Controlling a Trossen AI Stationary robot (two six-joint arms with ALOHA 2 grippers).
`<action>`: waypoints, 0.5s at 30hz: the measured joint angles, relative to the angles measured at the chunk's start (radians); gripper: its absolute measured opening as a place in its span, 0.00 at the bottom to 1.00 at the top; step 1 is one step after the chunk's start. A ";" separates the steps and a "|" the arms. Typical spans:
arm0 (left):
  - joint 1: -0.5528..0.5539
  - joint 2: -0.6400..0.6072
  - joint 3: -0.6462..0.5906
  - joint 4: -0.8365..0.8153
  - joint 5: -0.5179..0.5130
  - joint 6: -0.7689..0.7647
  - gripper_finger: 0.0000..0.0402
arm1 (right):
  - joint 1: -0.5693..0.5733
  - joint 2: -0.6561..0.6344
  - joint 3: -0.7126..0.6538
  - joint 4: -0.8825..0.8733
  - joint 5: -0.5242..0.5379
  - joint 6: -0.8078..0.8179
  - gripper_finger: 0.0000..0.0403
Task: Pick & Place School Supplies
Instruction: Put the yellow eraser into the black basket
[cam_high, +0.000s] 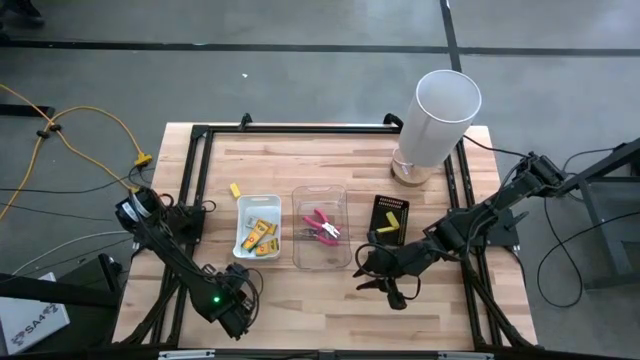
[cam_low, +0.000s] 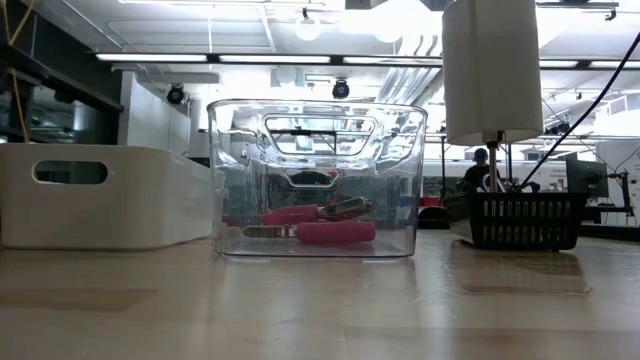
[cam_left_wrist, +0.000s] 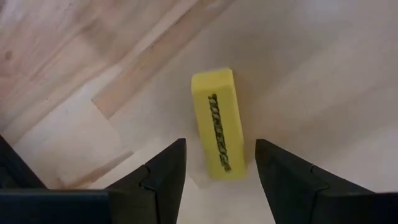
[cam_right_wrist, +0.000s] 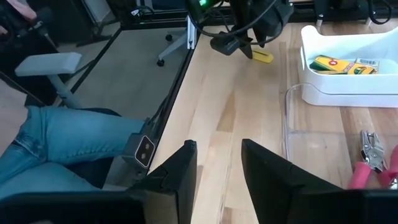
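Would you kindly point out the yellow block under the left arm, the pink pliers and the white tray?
yellow block (cam_left_wrist: 218, 122): left wrist view, top face.
pink pliers (cam_low: 335, 232): low view, handle.
white tray (cam_high: 241, 225): high view, left rim.

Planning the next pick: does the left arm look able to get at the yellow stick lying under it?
Probably yes: the left tool hangs open over the yellow stick, which lies flat on the bare table, with nothing crowding it.
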 joint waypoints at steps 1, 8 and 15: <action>0.002 0.005 0.000 -0.002 -0.001 0.001 0.46 | 0.000 0.000 0.000 0.000 0.000 0.000 0.29; 0.015 0.014 0.000 0.000 -0.001 0.023 0.46 | 0.003 0.000 0.000 0.001 -0.019 0.000 0.29; 0.015 0.015 0.000 0.000 0.015 0.021 0.46 | 0.029 0.000 0.000 0.001 -0.012 0.000 0.29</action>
